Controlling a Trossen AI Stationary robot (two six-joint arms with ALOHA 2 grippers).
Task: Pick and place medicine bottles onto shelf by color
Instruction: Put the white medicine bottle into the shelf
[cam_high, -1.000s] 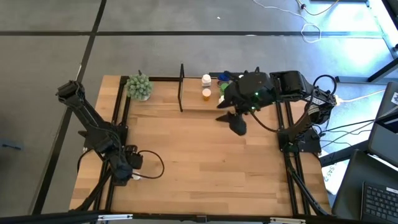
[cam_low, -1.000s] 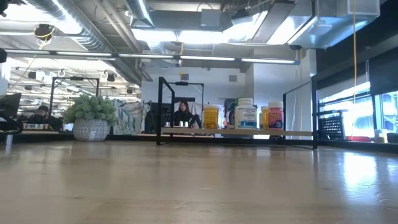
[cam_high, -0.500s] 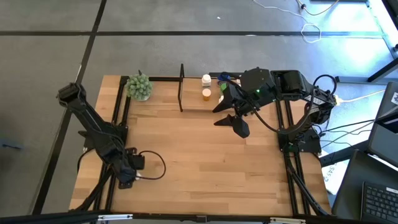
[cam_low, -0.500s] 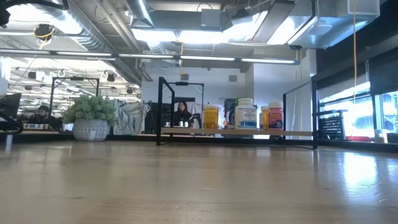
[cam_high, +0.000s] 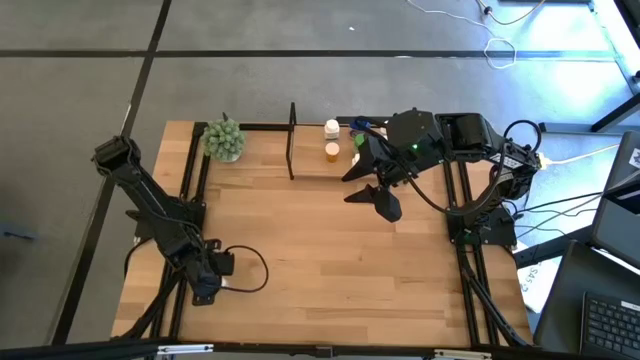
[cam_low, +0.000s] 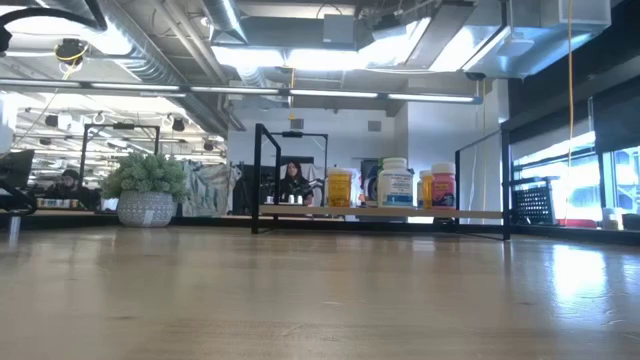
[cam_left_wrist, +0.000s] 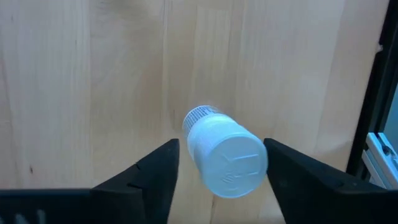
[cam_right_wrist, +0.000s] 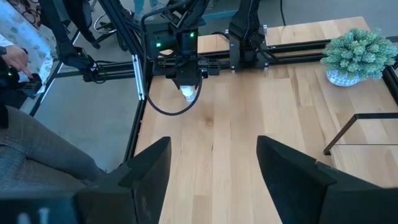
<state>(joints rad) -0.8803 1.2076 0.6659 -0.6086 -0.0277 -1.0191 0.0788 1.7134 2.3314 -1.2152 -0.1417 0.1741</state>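
Left wrist view | left pincer (cam_left_wrist: 217, 168) apart around white bottle (cam_left_wrist: 224, 152), not clamped | right pincer (cam_right_wrist: 214, 168) apart, empty | risk: bottle rolling away, off-centre squeeze

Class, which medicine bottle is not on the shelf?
The white bottle between the left gripper's fingers, at the table's front left. The other bottles, such as the orange one, stand on the shelf at the back.

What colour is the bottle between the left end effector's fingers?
White, cap and body alike; the bottle shows best in the left wrist view.
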